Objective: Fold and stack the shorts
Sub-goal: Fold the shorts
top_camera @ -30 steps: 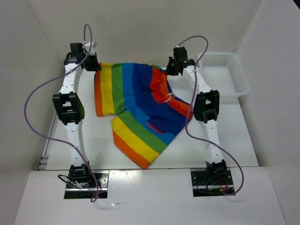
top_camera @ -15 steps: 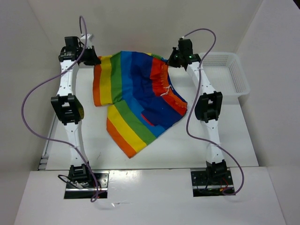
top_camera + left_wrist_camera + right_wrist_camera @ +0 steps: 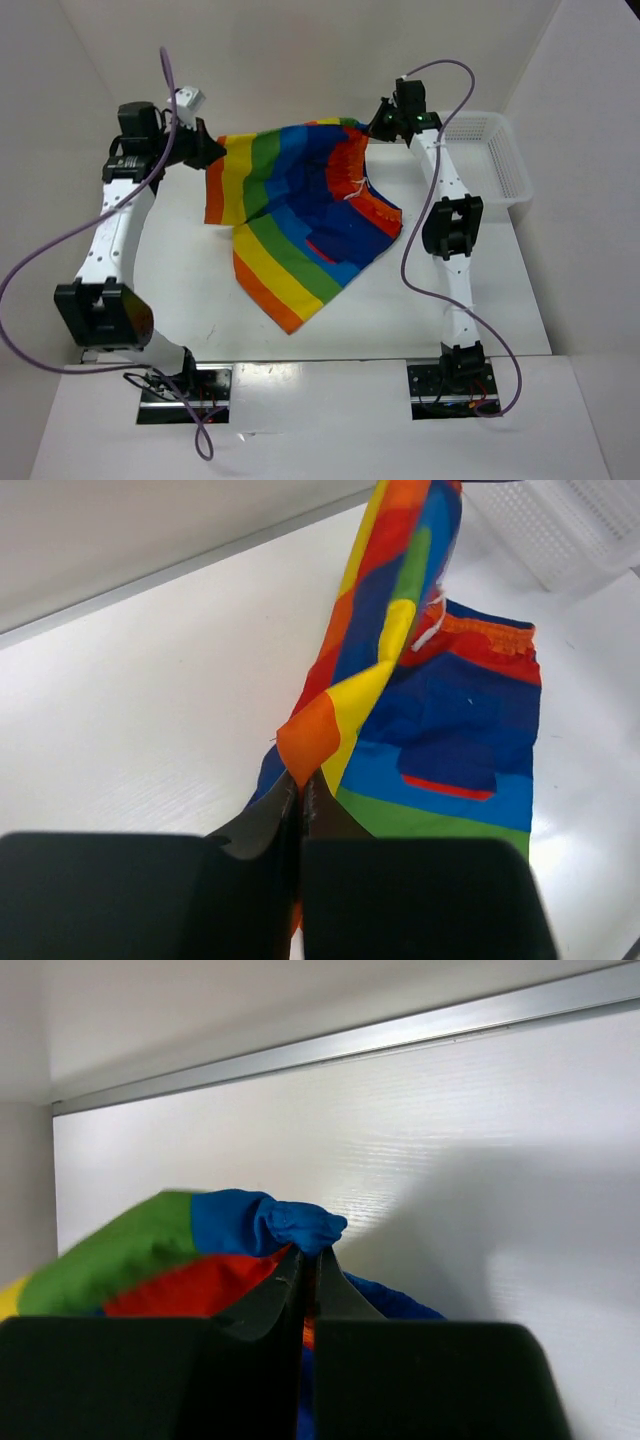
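Stretching over the bench's (image 3: 200,290) far half, the shorts (image 3: 300,220) hang between my pincers, one leg trailing toward the near edge. My left pincer (image 3: 205,152) pinches an orange corner and my right pincer (image 3: 375,125) a blue fold.

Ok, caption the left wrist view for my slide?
Left gripper, jaws shut on an orange corner of the rainbow-striped shorts, held above the table.

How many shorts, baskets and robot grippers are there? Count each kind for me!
Rainbow shorts: 1
White mesh basket: 1
Grippers: 2, the left gripper and the right gripper, both shut on the shorts
Total: 4
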You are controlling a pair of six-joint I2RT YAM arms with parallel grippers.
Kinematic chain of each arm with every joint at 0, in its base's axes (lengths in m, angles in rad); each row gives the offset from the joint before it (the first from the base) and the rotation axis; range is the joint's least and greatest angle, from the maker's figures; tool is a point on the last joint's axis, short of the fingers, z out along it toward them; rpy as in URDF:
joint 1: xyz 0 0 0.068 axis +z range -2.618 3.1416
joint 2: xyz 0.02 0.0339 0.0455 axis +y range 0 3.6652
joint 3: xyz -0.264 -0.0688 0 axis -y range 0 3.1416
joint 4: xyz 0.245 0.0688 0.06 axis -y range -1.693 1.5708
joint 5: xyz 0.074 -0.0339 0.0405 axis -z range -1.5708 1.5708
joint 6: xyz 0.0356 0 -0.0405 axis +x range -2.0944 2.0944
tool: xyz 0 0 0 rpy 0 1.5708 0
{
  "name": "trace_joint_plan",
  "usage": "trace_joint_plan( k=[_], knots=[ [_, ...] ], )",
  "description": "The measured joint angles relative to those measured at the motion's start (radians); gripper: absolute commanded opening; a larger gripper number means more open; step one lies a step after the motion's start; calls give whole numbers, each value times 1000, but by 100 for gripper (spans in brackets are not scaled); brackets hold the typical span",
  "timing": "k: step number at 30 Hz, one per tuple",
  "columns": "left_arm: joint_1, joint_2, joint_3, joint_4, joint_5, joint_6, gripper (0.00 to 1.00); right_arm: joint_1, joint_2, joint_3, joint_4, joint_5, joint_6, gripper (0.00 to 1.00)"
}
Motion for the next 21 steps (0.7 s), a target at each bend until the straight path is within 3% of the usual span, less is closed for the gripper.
trace_joint_plan(
  k=[7, 15, 21],
  knots=[
    [14, -183, -256, 96, 97, -2, 0, -15, 0, 0, -10, -35, 0, 0],
    [-24, -308, -408, 96, 193, -2, 0, -16, -39, -27, -19, -53, -12, 0],
    [-78, -412, -453, 74, 259, -2, 0, -22, -196, -220, -11, -60, -76, 0]
  ],
)
